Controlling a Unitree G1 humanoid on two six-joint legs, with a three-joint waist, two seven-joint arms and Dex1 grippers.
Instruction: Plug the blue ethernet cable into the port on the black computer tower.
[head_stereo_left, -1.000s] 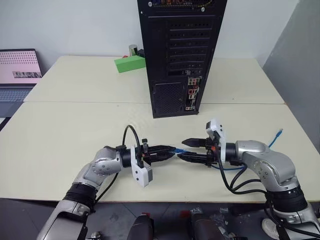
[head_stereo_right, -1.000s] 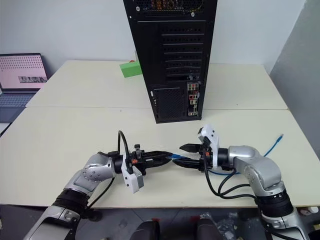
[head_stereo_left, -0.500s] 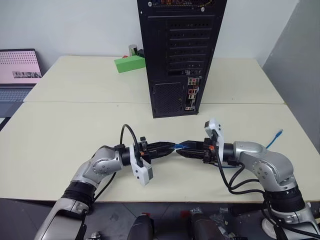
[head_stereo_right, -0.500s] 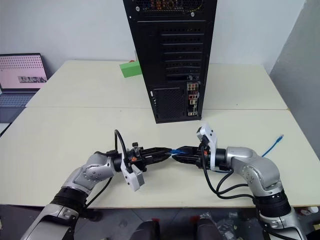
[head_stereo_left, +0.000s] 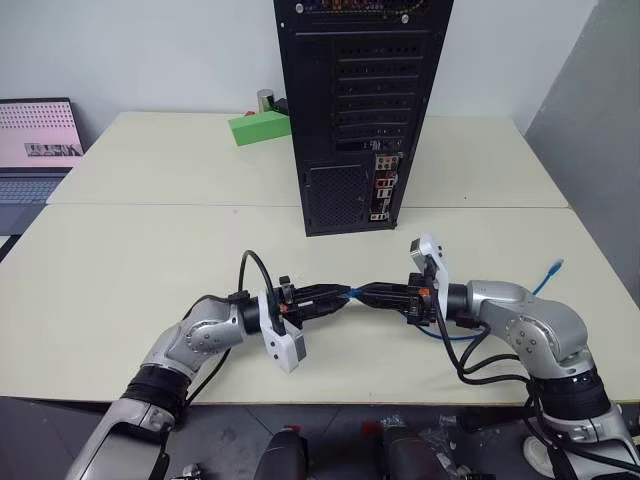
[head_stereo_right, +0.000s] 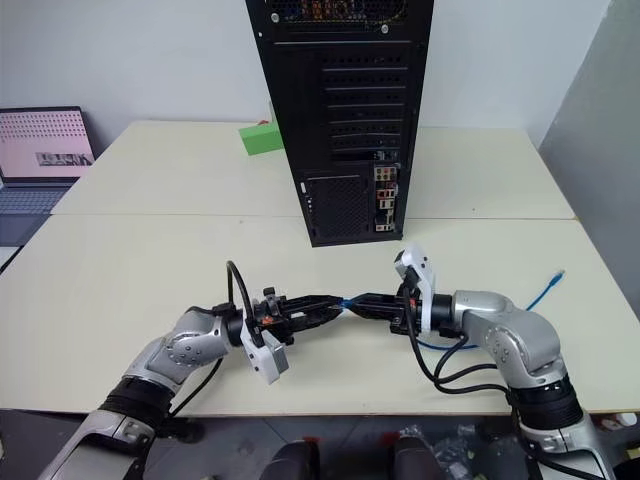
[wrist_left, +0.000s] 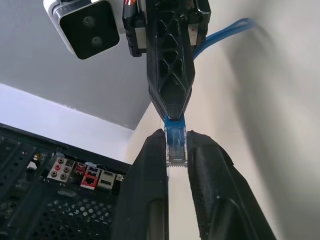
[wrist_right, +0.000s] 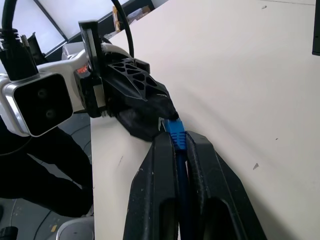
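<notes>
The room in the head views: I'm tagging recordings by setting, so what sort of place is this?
Probably an office or lab workbench: pale tables pushed together, a black computer tower standing on them, and an open laptop at one side.

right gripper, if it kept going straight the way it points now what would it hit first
Most likely the left gripper. The right gripper, shut on the blue ethernet cable, points level at it, tip to tip, with the plug between both sets of fingers.

Two cream rectangular tables (head_stereo_left: 150, 180) butt together under a plain white wall (head_stereo_left: 150, 50); an open laptop (head_stereo_left: 35, 145) glows far left.
</notes>
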